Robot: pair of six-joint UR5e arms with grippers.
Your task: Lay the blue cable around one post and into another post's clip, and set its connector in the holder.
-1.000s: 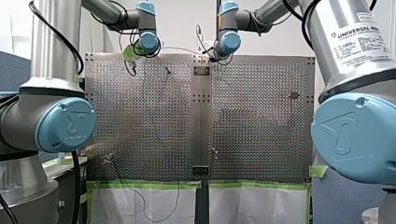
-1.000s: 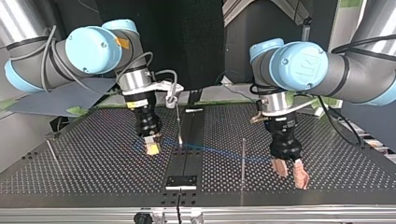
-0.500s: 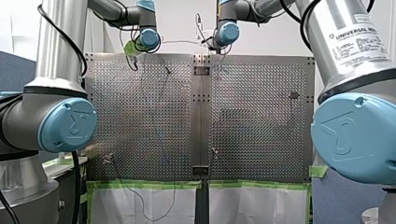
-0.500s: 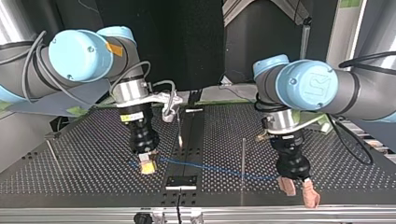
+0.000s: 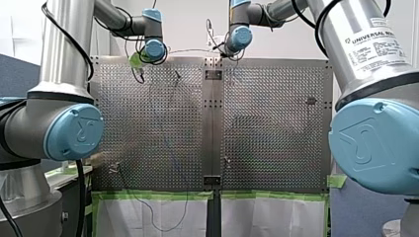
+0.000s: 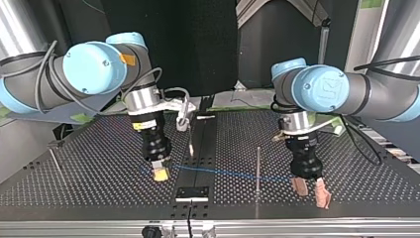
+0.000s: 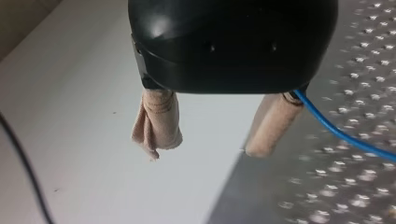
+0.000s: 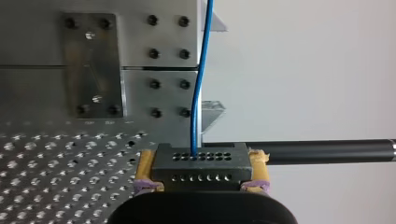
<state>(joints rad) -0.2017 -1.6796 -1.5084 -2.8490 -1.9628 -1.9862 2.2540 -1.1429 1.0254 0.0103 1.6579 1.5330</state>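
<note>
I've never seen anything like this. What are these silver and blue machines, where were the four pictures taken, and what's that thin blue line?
They are two robot arms reaching over a perforated metal table. One camera looks from behind them, one faces them across the table, and one sits on each wrist. The thin blue cable stretches between the arms, passing a thin upright metal post. The robot's right arm has its jaws shut on the cable's dark, hole-dotted connector block. The left arm's beige-padded jaws stand open, the cable beside one finger.
</note>
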